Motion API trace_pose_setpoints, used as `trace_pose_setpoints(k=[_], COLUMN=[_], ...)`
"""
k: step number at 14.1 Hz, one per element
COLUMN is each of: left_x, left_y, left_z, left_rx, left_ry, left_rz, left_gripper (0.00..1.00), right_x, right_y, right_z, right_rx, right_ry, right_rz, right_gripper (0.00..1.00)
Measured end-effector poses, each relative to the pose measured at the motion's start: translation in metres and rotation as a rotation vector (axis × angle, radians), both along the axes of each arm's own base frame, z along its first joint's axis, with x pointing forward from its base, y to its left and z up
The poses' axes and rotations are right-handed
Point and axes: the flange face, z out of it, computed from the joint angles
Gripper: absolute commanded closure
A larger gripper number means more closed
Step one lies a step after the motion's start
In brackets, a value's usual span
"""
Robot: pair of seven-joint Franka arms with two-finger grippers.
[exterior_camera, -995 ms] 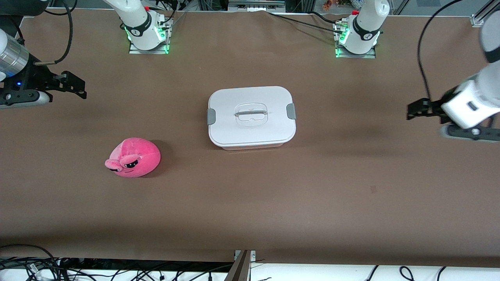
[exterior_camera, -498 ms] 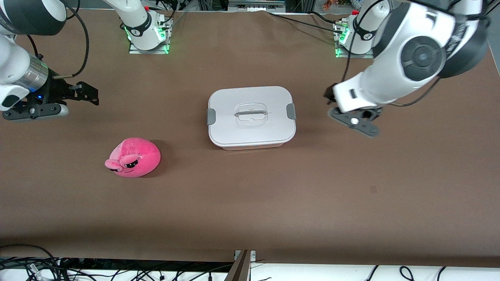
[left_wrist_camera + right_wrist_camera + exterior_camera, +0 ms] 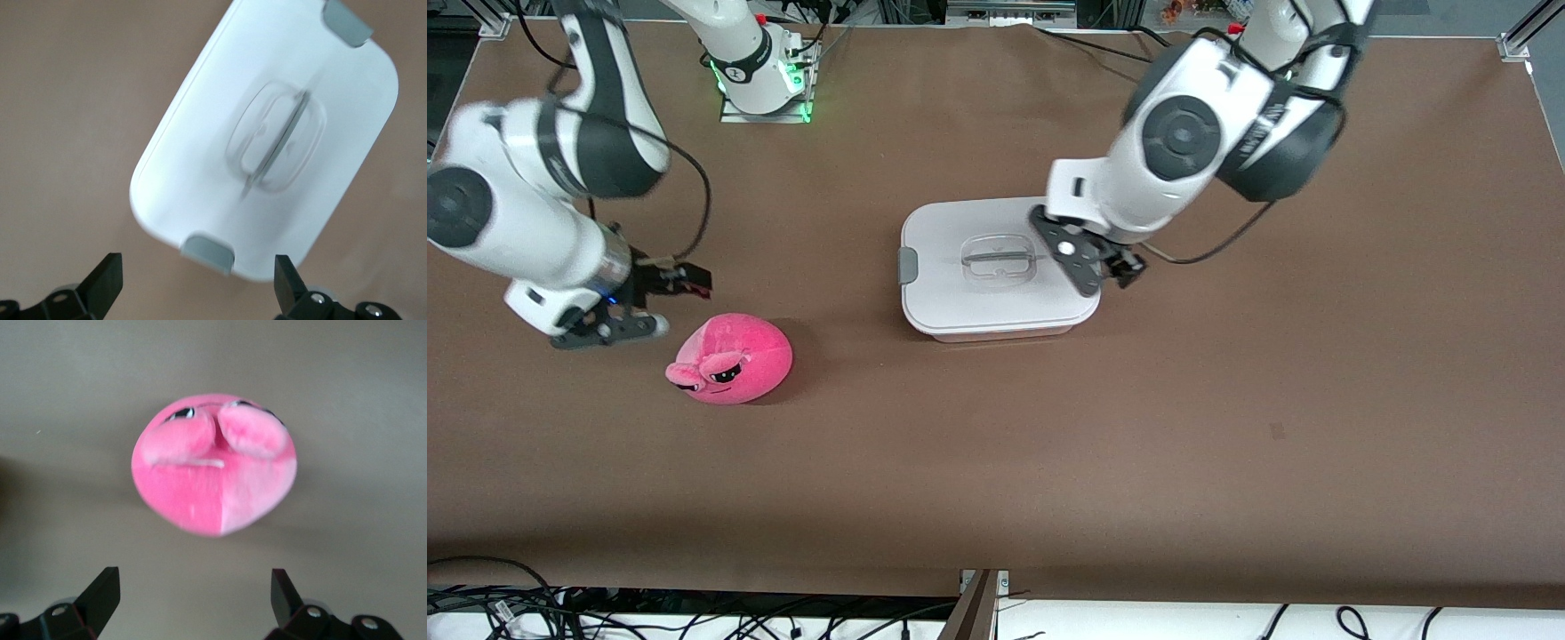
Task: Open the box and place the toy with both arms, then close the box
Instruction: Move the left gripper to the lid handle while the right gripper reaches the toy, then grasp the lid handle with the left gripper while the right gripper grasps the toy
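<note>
The box (image 3: pixel 978 307) stands mid-table, its white lid shut, with a clear recessed handle (image 3: pixel 1000 260) and a grey clip (image 3: pixel 908 265) at the right arm's end. My left gripper (image 3: pixel 1123 268) hangs open over the box's other end and hides that clip in the front view. In the left wrist view the box (image 3: pixel 200 153) fills the middle of the frame, and the left gripper (image 3: pixel 197 270) has its jaws wide to either side of a grey clip (image 3: pixel 208 251). The pink plush toy (image 3: pixel 734 360) lies toward the right arm's end. My right gripper (image 3: pixel 687 281) is open high above it. The right wrist view shows the toy (image 3: pixel 213 463) ahead of the open right gripper (image 3: pixel 193 583).
The brown table (image 3: pixel 1049 444) spreads wide around both things. The arms' base plates (image 3: pixel 765 93) with green lights stand along the edge farthest from the front camera. Cables (image 3: pixel 516 604) lie below the edge nearest that camera. A small dark mark (image 3: pixel 1277 431) is on the table.
Both arms swung in from the table's ends. The left gripper moved to over the box's clip end. The right gripper moved down toward the toy. Box and toy stayed put.
</note>
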Motion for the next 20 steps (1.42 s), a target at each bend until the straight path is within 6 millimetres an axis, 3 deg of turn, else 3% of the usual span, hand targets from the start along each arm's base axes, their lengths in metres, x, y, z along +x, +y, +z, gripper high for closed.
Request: trace_pose_setpoints(k=[1,3,6,9,11,12,14,15,16,17,18,20], left_x=[-0.010,-0.027,-0.048,-0.056,-0.059,-0.061,-0.064,-0.065,-0.065,-0.065,-0.064,-0.063], left_y=[-0.021,-0.048,-0.068,-0.076,-0.080,-0.082,-0.086,-0.088,-0.088,-0.089,-0.090,-0.094], left_z=[-0.011,-0.037,-0.068,-0.083,-0.092,-0.097,-0.104,-0.106,-0.107,-0.106,-0.104,-0.097], left_rx=[-0.005,-0.001,0.031,0.033,0.033,0.034,0.037,0.038,0.043,0.047,0.045,0.035], left_ry=[-0.039,-0.108,-0.160,-0.160,-0.158,-0.157,-0.151,-0.153,-0.160,-0.170,-0.178,-0.193], left_rz=[-0.038,-0.103,-0.233,-0.300,-0.311,-0.316,-0.324,-0.336,-0.351,-0.362,-0.368,-0.375], left_gripper=[0.00,0.00,0.00,0.00,0.00,0.00,0.00,0.09,0.35,0.55,0.60,0.87], right_x=[0.005,0.007,0.003,0.005,0.007,0.008,0.009,0.010,0.010,0.010,0.011,0.011], right_y=[0.002,0.004,0.004,0.004,0.004,0.004,0.004,0.003,0.003,0.003,0.003,0.003], right_z=[-0.024,-0.053,-0.072,-0.078,-0.082,-0.087,-0.098,-0.102,-0.103,-0.102,-0.100,-0.095], right_rx=[0.000,0.002,0.007,0.010,0.011,0.011,0.012,0.011,0.011,0.011,0.012,0.013], right_ry=[-0.008,-0.029,-0.059,-0.083,-0.096,-0.100,-0.109,-0.110,-0.110,-0.111,-0.114,-0.113], right_rz=[0.003,0.007,0.025,0.032,0.034,0.034,0.036,0.036,0.036,0.039,0.046,0.063], right_gripper=[0.00,0.00,0.01,0.09,0.19,0.30,0.64,0.82,1.00,1.00,1.00,1.00])
